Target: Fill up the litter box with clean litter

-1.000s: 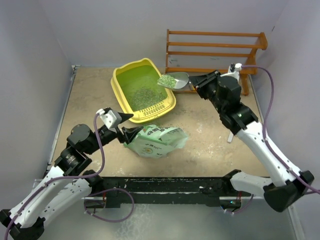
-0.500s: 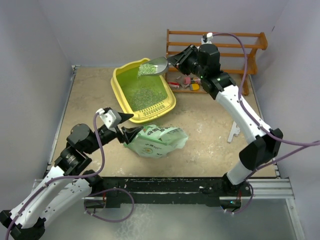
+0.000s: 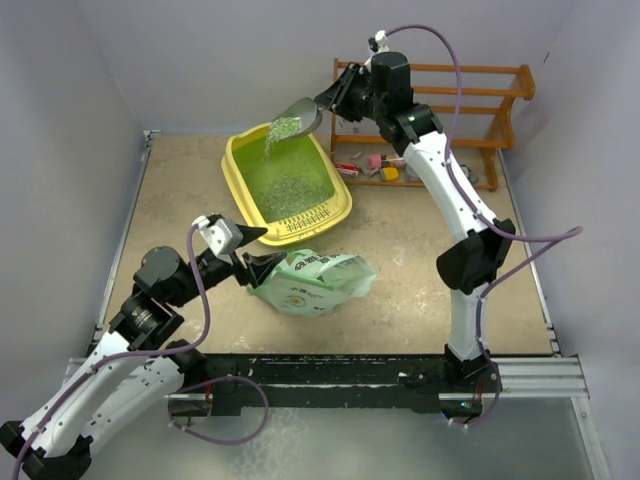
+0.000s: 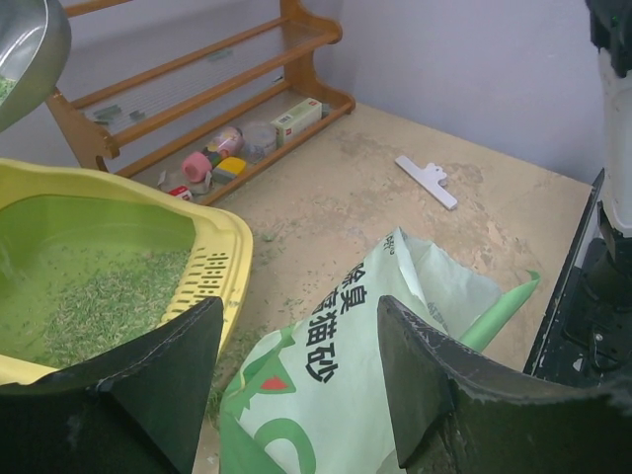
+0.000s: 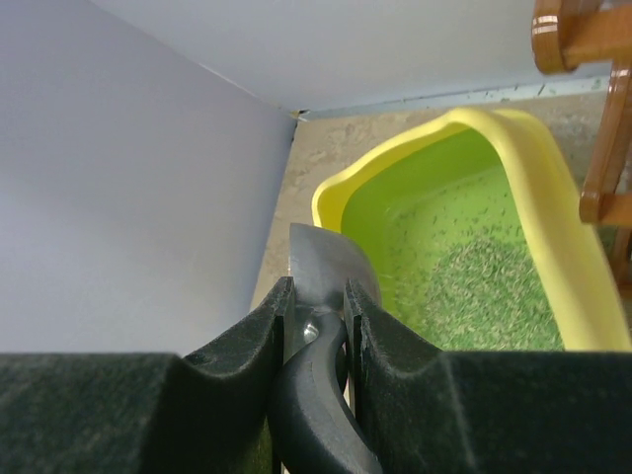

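Right tool: my right gripper point(image 5: 314, 296) is clamping both fingers on the dark handle of the grey metal scoop point(image 3: 300, 115), which is hanging tilted above the far end of the large yellow plastic litter box point(image 3: 236, 185).
Litter: small grey-green granules of clean litter point(image 3: 276, 135) are falling from the scoop's lip into the litter box. A thin layer is lying on its green floor, so I am judging the fill partly done.
Left tool: my left gripper point(image 4: 296, 326) is standing open just in front of the box's grille end. Its jaws are spreading either side of the soft pale-green plastic bag point(image 3: 315, 282), not pinching it as far as I can see.
Risk, spill: I am pouring close to the box's far rim; a small wrist drift outward would be sending granules over the edge.
Risk, collision: the brown wooden rack point(image 3: 430, 100) is standing just right of the box, so swinging my right arm back could be clipping it.
Risk, bag: lying unheld, it could be sliding or collapsing when I am scooping again.
Risk, grip: the handle is narrow, so the scoop could be twisting.
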Tool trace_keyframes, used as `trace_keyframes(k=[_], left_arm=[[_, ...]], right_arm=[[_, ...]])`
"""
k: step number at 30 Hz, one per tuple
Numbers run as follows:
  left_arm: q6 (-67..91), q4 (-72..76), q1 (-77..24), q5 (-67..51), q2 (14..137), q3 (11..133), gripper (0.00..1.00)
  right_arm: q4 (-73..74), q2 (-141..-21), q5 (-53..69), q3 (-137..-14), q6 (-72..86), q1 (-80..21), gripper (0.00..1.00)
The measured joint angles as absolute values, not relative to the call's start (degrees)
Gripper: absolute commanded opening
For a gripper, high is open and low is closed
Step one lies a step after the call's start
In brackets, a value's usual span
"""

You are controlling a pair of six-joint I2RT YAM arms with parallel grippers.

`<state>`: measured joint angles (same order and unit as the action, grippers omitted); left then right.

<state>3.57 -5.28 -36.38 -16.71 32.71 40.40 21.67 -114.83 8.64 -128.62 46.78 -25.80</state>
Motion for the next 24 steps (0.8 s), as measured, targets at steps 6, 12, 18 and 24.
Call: trace_keyframes(k=[6, 12, 18, 24], left_arm=[[3.86, -5.28, -36.38, -17.17, 32.62, 40.40, 0.68], [3.86, -5.26, -36.36, -17.72, 32.56, 40.40, 0.68], [3.86, -5.23, -35.99, -18.20, 32.60, 40.40, 0.68], [3.88, -5.21, -35.55, -18.87, 32.64, 40.38, 0.68]], right_arm=[[25.08, -119.96, 8.99, -137.05, 40.27, -25.69, 0.00], [26.87, -123.22, 10.13, -138.52, 34.15, -25.43, 0.00], [28.86, -127.13, 9.89, -138.85, 27.62, -25.43, 0.00], [31.00, -130.15, 9.34, -140.03, 21.56, -25.43, 0.00]])
